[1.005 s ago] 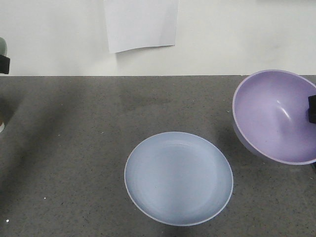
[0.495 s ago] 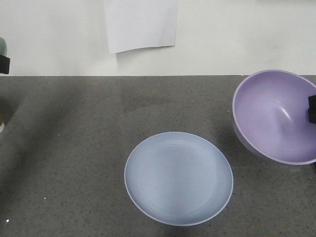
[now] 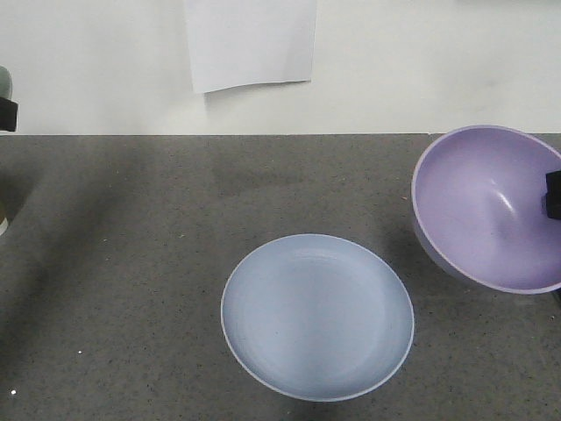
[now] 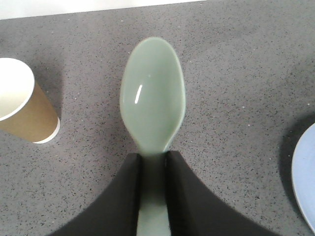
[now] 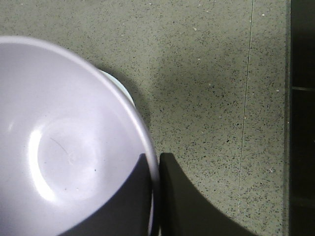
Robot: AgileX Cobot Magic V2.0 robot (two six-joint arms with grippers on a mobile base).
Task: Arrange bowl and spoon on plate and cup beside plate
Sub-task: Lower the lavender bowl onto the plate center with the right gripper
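The left jaws pinched the spoon (image 4: pixel 152 98) by its handle above the table (image 4: pixel 236 73), with the cup (image 4: pixel 22 113) at its nine o'clock. The right jaws held the tilted bowl (image 3: pixel 486 206) by its rim, at two o'clock from the plate (image 3: pixel 316 316).

Dark grey speckled stone counter (image 3: pixel 131 263), far edge meeting a plain white wall (image 3: pixel 421 61). White sheet of paper (image 3: pixel 252 39) on wall, bottom edge curling. Soft shadows over counter's left side.
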